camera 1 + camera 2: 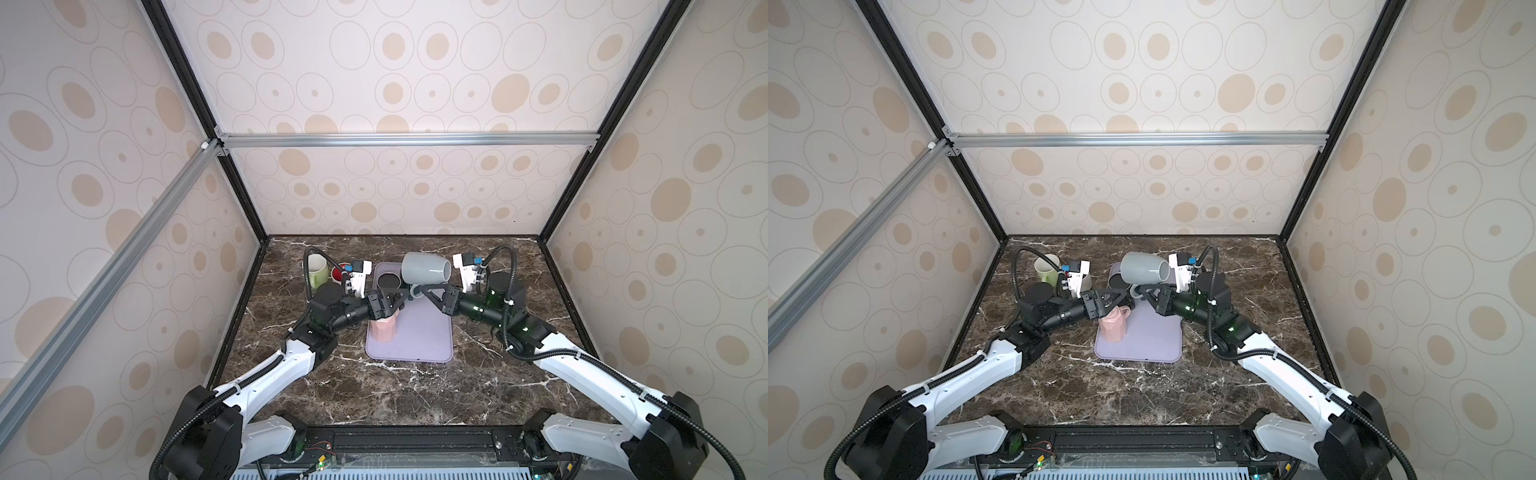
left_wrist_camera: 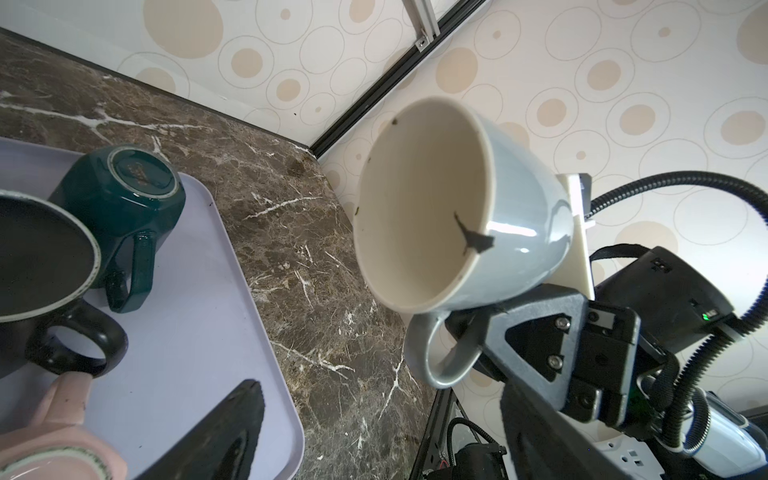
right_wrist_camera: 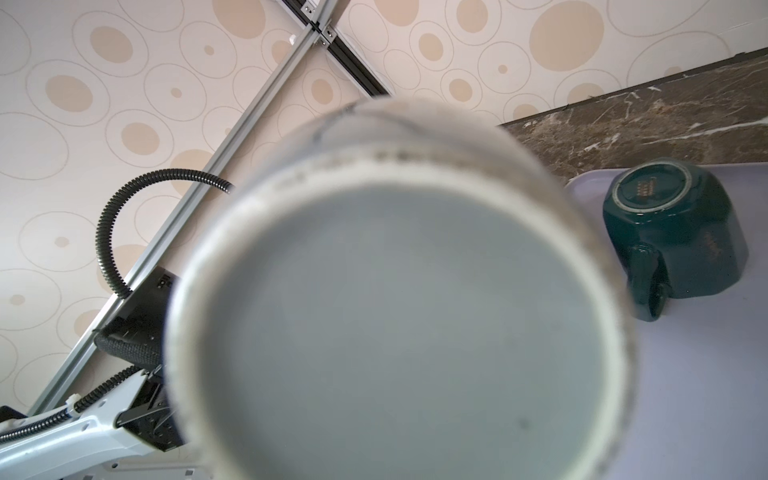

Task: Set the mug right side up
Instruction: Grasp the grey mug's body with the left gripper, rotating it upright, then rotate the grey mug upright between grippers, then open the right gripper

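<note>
Right hand (image 1: 417, 291) closed narrow on grey mug (image 1: 426, 268) handle, mug sideways above the hand, left hand (image 1: 397, 300) wide, empty, just beside, arms reaching inward

The grey mug (image 3: 399, 324), seemingly its base, is blurred close-up.

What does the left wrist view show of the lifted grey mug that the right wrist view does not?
Only the left wrist view shows the grey mug from its open end: the cream inside, the handle pinched in the right hand, plus the black mug and the pink mug. Only the right wrist view shows the mug's base, blurred and filling most of the frame, with part of the left arm beyond it. Both show the dark green mug upside down on the lilac tray.
</note>
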You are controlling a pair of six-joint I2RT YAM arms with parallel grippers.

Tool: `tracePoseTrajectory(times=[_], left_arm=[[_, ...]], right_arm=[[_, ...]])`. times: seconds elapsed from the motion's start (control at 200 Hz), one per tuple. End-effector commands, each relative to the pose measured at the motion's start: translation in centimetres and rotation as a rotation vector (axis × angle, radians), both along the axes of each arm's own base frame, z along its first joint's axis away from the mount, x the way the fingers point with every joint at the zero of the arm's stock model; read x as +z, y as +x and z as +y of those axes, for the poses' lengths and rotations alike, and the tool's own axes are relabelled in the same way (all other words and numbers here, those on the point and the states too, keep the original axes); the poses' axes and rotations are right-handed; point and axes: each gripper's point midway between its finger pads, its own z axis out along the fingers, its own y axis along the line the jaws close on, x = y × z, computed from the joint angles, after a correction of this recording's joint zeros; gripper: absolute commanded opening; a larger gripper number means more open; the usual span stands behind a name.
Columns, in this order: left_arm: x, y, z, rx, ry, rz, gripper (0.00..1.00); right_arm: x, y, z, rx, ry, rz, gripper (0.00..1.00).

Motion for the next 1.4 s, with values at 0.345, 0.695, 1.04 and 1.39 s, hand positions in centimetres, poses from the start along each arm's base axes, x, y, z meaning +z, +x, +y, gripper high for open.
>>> tracePoseTrajectory(times=[0.345,0.695,1.04,1.39], left_arm=[[4.3,-1.4,-1.6,-0.113,-0.072,-0.124,0.69],[5.2,-1.4,-1.8,-0.131,-0.089,-0.141,0.53],[6.0,-1.6,-2.3,-0.169,-0.144,-0.141,0.46],[6.5,-2.2,-2.7,-0.219,-0.195,-0.132,0.38]], right_arm=[[4.2,-0.6,1.0,0.081,0.168,-0.105,0.00],[4.4,-0.9,1.0,0.091,0.176,-0.110,0.00],[4.3,-1.1,0.9,0.097,0.175,-0.116,0.00],[3.9,-0.9,1.1,0.097,0.169,-0.110,0.00]])
